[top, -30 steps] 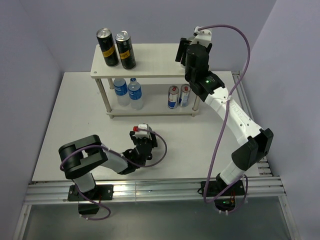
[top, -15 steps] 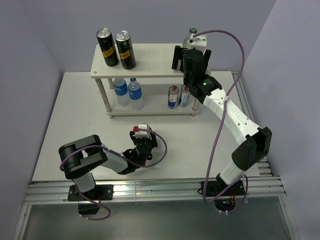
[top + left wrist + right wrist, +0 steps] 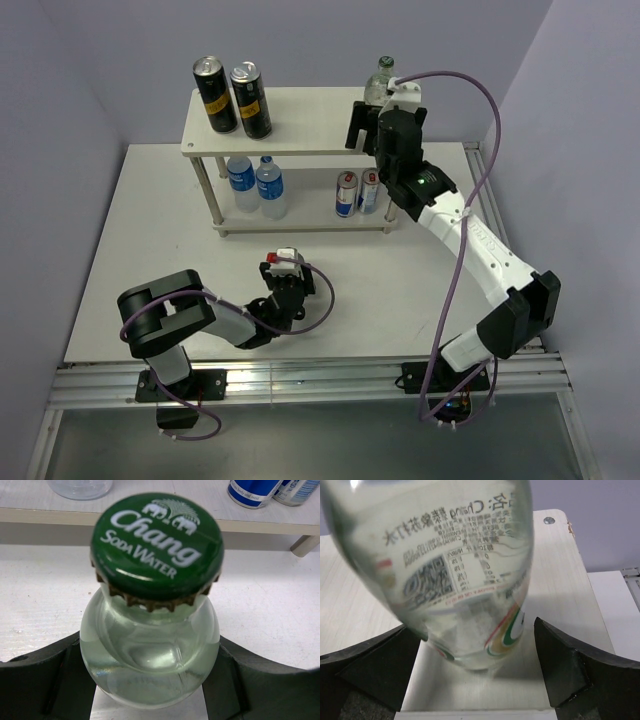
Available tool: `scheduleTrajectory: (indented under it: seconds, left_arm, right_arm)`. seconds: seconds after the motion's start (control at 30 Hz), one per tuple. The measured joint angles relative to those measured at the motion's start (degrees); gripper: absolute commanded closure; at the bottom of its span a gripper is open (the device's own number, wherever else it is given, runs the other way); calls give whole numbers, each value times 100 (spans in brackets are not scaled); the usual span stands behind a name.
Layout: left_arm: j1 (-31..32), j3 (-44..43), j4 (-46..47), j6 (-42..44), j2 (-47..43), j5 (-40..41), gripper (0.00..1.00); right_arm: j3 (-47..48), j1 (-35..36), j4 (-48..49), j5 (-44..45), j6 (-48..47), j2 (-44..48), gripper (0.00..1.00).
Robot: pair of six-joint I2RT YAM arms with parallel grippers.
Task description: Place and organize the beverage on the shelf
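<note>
The table (image 3: 130,250) carries the shelf (image 3: 305,125) at its 12 o'clock edge. The shelf's top board holds two black cans (image 3: 215,95) at its 9 o'clock end and one clear bottle (image 3: 465,580) at its 3 o'clock end. The lower board holds two water bottles (image 3: 242,180) toward 9 o'clock and two blue-and-silver cans (image 3: 346,195) toward 3 o'clock.

My right gripper (image 3: 372,102) straddles the clear bottle with its fingers spread, not squeezing. The bottle stands close to the board's 3 o'clock edge. If a finger drags across it as I pull away, I judge it could tip or slide off.

My left gripper (image 3: 285,290), near the middle of the table, pinches the second bottle (image 3: 150,645) just below its green cap (image 3: 157,545). Smooth round glass may twist in that hold when lifted.
</note>
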State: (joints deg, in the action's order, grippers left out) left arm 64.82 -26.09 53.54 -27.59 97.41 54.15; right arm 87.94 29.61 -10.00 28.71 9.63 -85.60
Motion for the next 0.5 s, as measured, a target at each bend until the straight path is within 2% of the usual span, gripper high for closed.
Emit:
scheduleTrajectory:
  seconds: [0.33,0.5]
  left_arm:
    - [15,-68,-205,-9,-44,31,100]
    - [55,-50,-1082,-57,-533,-79,100]
  right_arm:
    - [-901,203,15,-76,254,988,0]
    - [-1733,859,-83,280,343,1895,0]
